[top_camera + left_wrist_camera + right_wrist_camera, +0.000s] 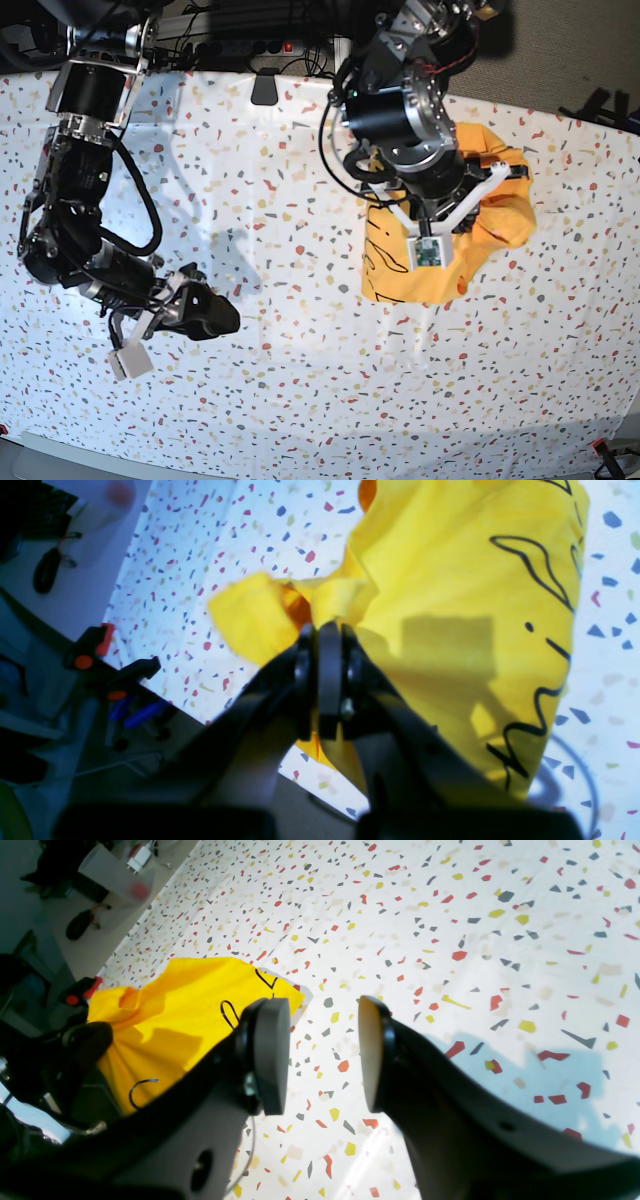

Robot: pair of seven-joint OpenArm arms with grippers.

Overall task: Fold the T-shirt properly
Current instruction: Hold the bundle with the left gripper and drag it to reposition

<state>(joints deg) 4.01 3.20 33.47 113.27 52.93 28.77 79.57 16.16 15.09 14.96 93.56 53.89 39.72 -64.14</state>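
**A:** Two arms over one table. What sits at the left of the overhead view?

**B:** At nine o'clock, the right gripper (215,315) hangs high over the tablecloth (300,400), a white sheet flecked with small red, yellow and grey chips like terrazzo. Its two round, flat black pads (272,1055) stand spread with a clear gap, and only bare cloth shows between them. A small white block hangs just under that arm at about seven o'clock.

**A:** And toward the middle?

**B:** Open speckled cloth with soft wrinkles and arm shadows. At twelve o'clock, along the far table edge, lie black cables and a dark power strip.

**A:** Where is the T-shirt?

**B:** Right of centre, around three o'clock. The T-shirt (480,240) is a bunched orange-yellow heap of soft cotton, creased and gathered rather than flat, with black cursive lettering on the part toward the middle. The bulky left arm stands right over it and hides much of its middle.

**A:** Is it being held?

**B:** Yes. In the left wrist view the left gripper (327,630) has its pads pressed together on a gathered fold of the yellow fabric, which fans out on both sides of the pinch.

**A:** Anything farther right?

**B:** A black clamp with orange parts (95,647) grips the table edge; another shows at five o'clock.
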